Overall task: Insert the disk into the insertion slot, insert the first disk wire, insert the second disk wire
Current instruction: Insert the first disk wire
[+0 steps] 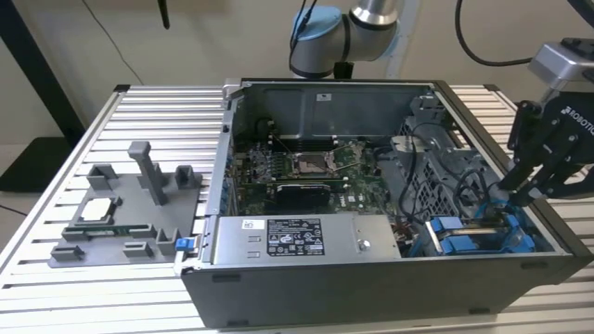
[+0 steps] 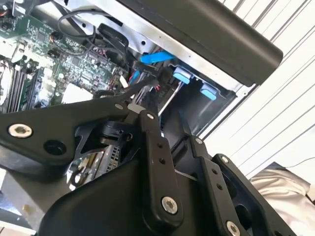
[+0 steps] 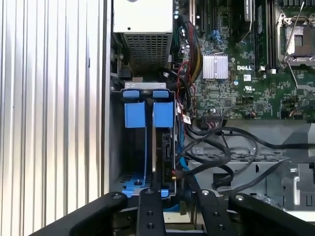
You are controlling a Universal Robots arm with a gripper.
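A: Where is the disk sitting?
B: The disk (image 1: 462, 243) is sitting on edge in its blue carrier, in the lower right corner of the computer case (image 1: 371, 292) in the exterior view. I'm judging it seated in the slot.
A: What is the gripper doing?
B: The gripper (image 1: 513, 195) is reaching down into that corner, just above the disk. Its jaws are spread apart, and they're not pinching a plug.
A: So it's working on a wire?
B: I'm reading it that way. A blue wire (image 2: 156, 57) is running just beside the tips in the second wrist view.
A: How is this step done well?
B: By squaring the plug to the disk's port, pushing straight along it, and staying clear of the black cables (image 3: 236, 132) that are crowding the bay.
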